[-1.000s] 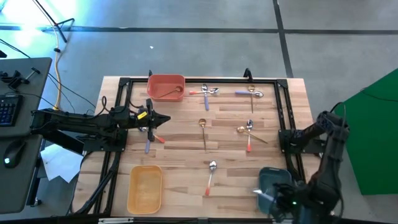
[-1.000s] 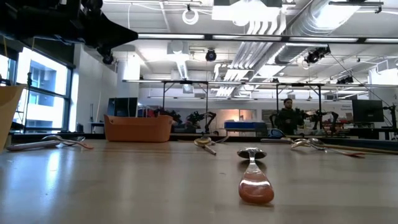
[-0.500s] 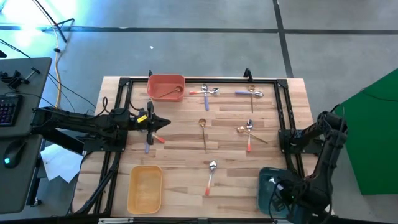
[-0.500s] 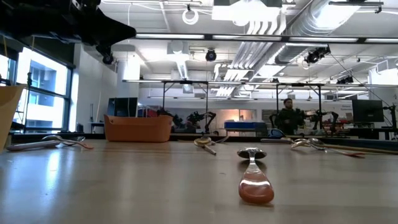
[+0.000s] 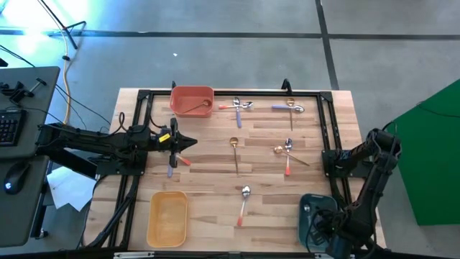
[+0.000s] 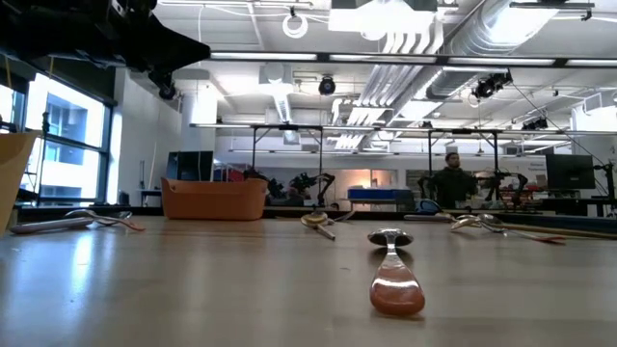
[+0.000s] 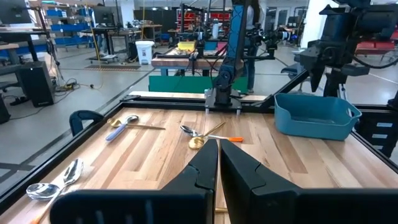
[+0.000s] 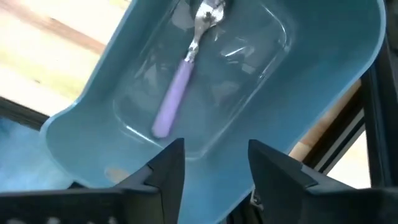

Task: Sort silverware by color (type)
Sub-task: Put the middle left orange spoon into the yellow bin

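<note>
The right gripper [image 8: 211, 168], fingers apart and empty, hangs over the teal bin [image 8: 323, 81], where a purple-handled spoon [image 8: 180, 87] lies. Farther off, an orange-handled spoon [image 5: 243, 204] and other spoons lie scattered across the table [image 5: 208, 173]. The left gripper [image 5: 188, 141], fingers together, hovers near the red bin [image 5: 191, 100].

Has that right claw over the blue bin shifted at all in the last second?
Yes. In the high view the right gripper has moved down over the teal bin, leaving a purple-handled spoon lying inside.
</note>
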